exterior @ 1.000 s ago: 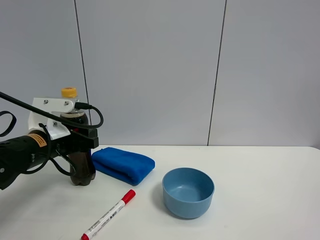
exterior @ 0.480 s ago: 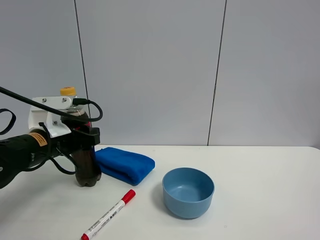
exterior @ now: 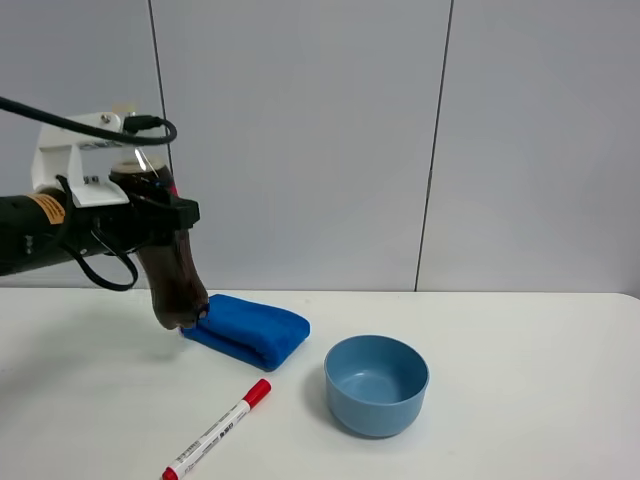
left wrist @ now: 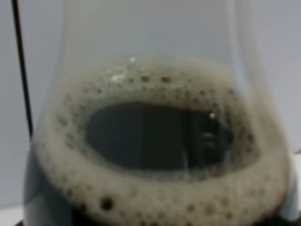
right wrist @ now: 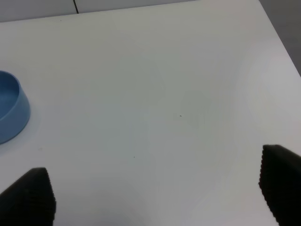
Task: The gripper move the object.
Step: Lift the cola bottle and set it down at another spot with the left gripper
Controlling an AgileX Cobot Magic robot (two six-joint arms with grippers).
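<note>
Bottle [exterior: 174, 285] of cola, standing on the bench [exterior: 520, 400] a second ago, now hangs clear of it and tilted, its base at the left end of the blue cloth [exterior: 255, 330]; I cannot tell if they touch. The left hand [exterior: 163, 222] is clamped around its upper body, so the lift looks done and the carry begun. The right hand [right wrist: 155, 188] is spread wide, holding nothing.

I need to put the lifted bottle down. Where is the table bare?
Widest bare table lies right of the bowl. Another patch lies left of the cloth and marker, below the bottle. Crowded between cloth, marker and bowl.
</note>
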